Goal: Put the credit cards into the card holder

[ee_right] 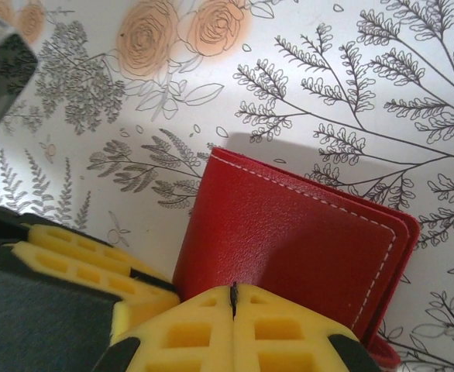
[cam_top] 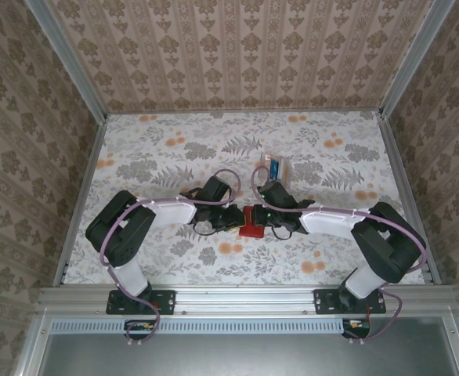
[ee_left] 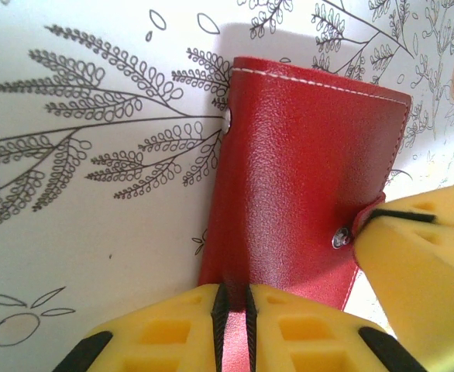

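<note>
The card holder (cam_top: 253, 223), where is it?

Near the middle of the flowered table (cam_top: 159, 164), right between the two grippers. It is folded shut, red outer side toward the cameras, with white stitching along its edge. It casts a shadow on the cloth, and I cannot tell whether it lies flat or is lifted a little.

What about the left gripper (ee_left: 233, 310)?

Its yellow fingers (ee_left: 165, 333) are nearly together on the holder's near edge. In the left wrist view a strip of red leather sits in the narrow slit between them, so it is pinching the card holder.

And the right gripper (ee_right: 233, 310)?

Its jaws are pressed tight together, with only a thin dark seam between the pads. They sit at the holder's edge. In the left wrist view one of its yellow fingers rests against the small tab beside the metal snap (ee_left: 340, 239). Whether any leather is caught between them I cannot tell.

Do the two grippers touch?

They are close. In the right wrist view the left one's pads lie just beside the right one's, at the same side of the holder.

Any credit card (cam_top: 272, 166) in sight?

A blue one, in a small clear box (cam_top: 284, 170) farther back on the table. It is beyond the right gripper and apart from the holder.
</note>
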